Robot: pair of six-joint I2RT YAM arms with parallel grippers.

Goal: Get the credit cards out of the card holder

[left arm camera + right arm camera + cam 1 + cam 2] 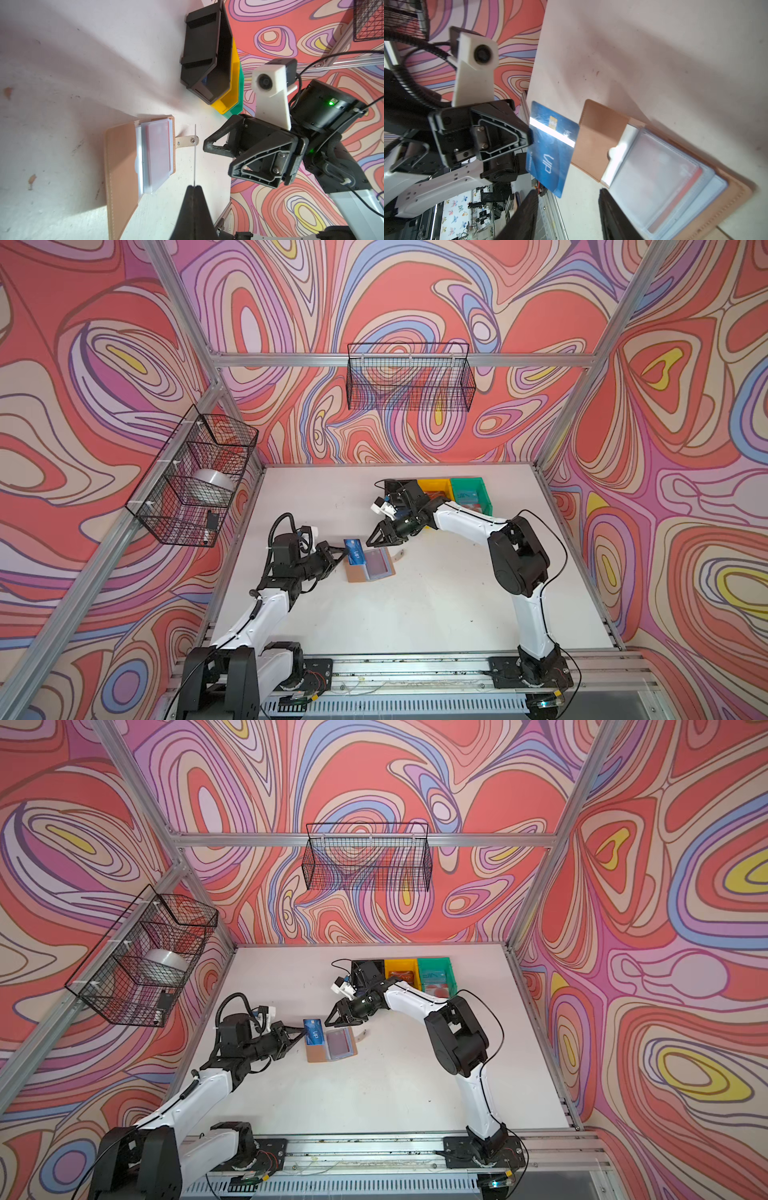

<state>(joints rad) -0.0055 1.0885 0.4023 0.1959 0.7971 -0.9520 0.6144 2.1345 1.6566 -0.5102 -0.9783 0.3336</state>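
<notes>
The tan card holder (pixel 356 572) (pixel 316 1052) (pixel 121 166) (pixel 600 141) lies open on the white table, its clear sleeves up. A maroon credit card (pixel 377 561) (pixel 675 197) sits inside a sleeve. My left gripper (pixel 343 550) (pixel 302 1031) (pixel 194 187) is shut on the edge of a blue credit card (pixel 354 551) (pixel 313 1031) (pixel 552 149) marked VIP. It holds the card in the air over the holder's left part. In the left wrist view the blue card (pixel 195 155) shows edge-on. My right gripper (pixel 372 539) (pixel 330 1020) (pixel 569 207) hovers open over the holder's far edge, holding nothing.
A black bin (pixel 205 58), a yellow bin (pixel 434 489) and a green bin (pixel 469 493) stand in a row at the back right, behind my right arm. The yellow and green bins hold cards. Wire baskets (pixel 409 377) (pixel 195 477) hang on the walls.
</notes>
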